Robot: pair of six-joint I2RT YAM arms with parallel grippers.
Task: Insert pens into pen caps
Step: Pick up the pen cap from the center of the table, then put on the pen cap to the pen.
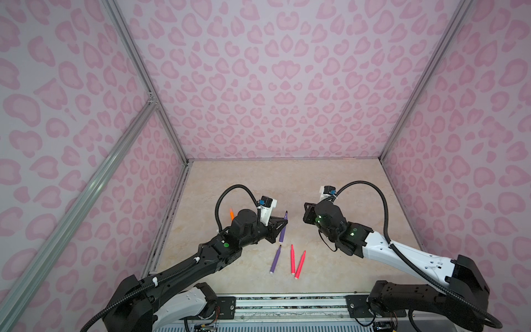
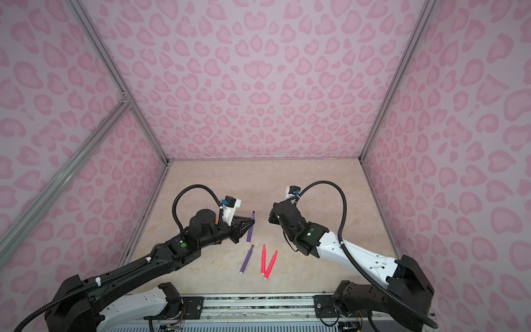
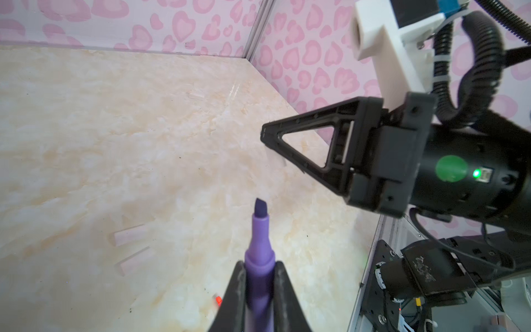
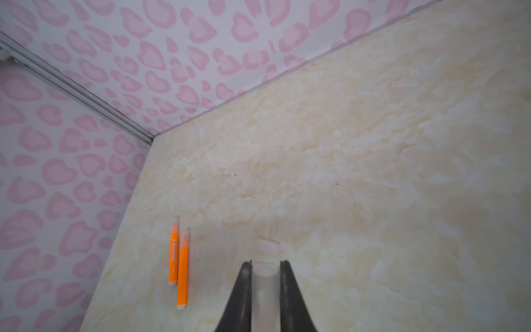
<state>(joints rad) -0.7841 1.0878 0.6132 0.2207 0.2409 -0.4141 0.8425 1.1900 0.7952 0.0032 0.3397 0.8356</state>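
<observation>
Now left gripper (image 3: 260, 263) clamped on purple pen (image 3: 260, 238), nib toward back wall (image 1: 273, 86); right gripper (image 4: 265, 263) pinching clear cap (image 4: 265, 287)

The right pincer (image 4: 265, 263) grips a clear cap (image 4: 265, 290) between its two dark fingers (image 4: 241, 293), the cap's open mouth facing away; just beyond it a second cap (image 4: 267, 245) lies on the beige marbled counter (image 4: 373, 172); two orange pens (image 4: 173, 255) lie side by side, close together, near the pink-patterned wall (image 4: 43, 201); their tips look sheathed in clear plastic.
</observation>
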